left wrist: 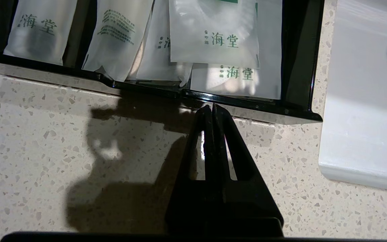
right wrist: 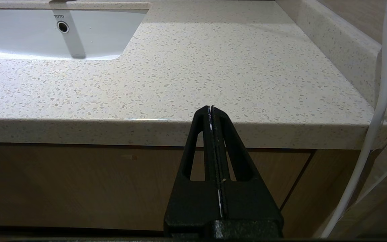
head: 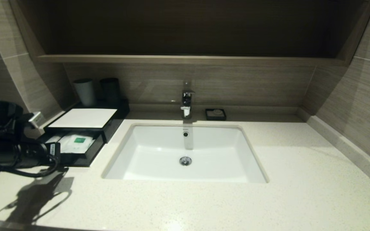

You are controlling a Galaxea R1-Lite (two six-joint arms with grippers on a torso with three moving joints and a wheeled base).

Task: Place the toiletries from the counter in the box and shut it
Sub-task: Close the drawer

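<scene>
The black box with its white top panel [head: 85, 118] stands left of the sink, its front drawer [head: 87, 158] pulled out. Several white packets lie in the drawer: a squarish sachet with a green mark [head: 77, 141] [left wrist: 213, 33] and a narrow pouch [left wrist: 118, 37] among them. My left gripper [head: 58, 155] [left wrist: 212, 107] is shut and empty, its tips against the drawer's front rim [left wrist: 264, 107], just beside the notch. The brown wood ledge [head: 185, 59] shows no packets. My right gripper [right wrist: 211, 108] is shut and empty, low in front of the countertop's front edge.
A white sink [head: 185, 154] with a faucet [head: 187, 102] fills the middle of the speckled countertop [head: 300, 179]. A small black soap dish [head: 215, 114] sits behind it. Two cups [head: 84, 91] stand behind the box. A white cable [right wrist: 378, 111] hangs by the right arm.
</scene>
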